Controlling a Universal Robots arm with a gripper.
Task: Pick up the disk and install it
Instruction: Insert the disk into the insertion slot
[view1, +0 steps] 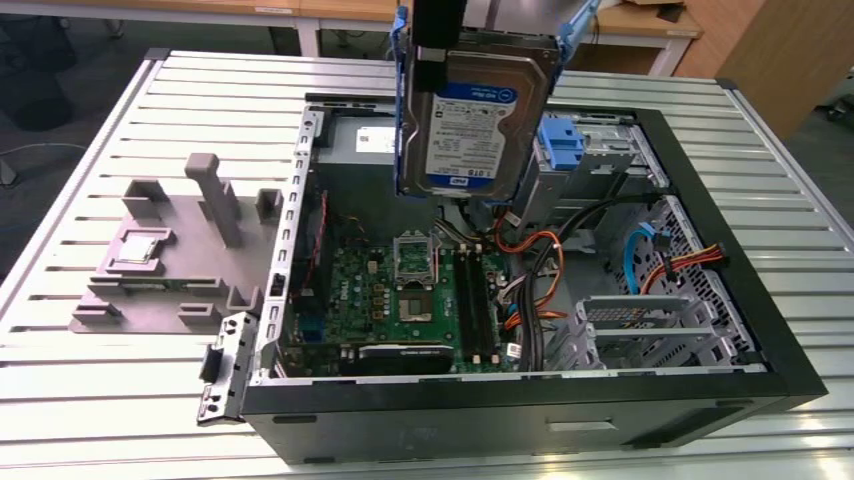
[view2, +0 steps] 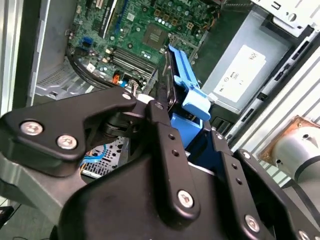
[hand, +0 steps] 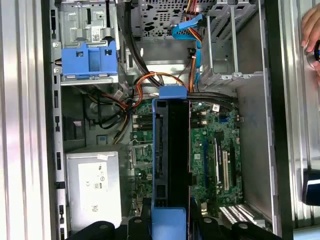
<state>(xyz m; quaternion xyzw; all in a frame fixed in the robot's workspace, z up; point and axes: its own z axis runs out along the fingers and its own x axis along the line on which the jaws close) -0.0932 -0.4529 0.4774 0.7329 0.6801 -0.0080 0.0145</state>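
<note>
The disk (view1: 474, 120), a silver hard drive with a blue-and-white label in a blue bracket, hangs upright above the open computer case (view1: 747, 330). My gripper (view1: 451, 28) is shut on its upper end. In the first wrist view the disk (hand: 171, 160) shows edge-on over the motherboard (hand: 220, 150), with the gripper (hand: 170, 223) clamped on its blue frame. The second wrist view shows the black fingers (view2: 160, 130) pressed against the disk's blue bracket (view2: 187, 92).
A blue caddy (view1: 567, 140) sits in the drive bay at the case's far side, also seen as the caddy (hand: 89, 60). The grey power supply (hand: 92, 182) lies beside it. Orange and black cables (view1: 534, 265) cross the case. A grey fixture (view1: 174, 250) stands on the exterior view's left. A hand (hand: 311, 30) rests outside the case.
</note>
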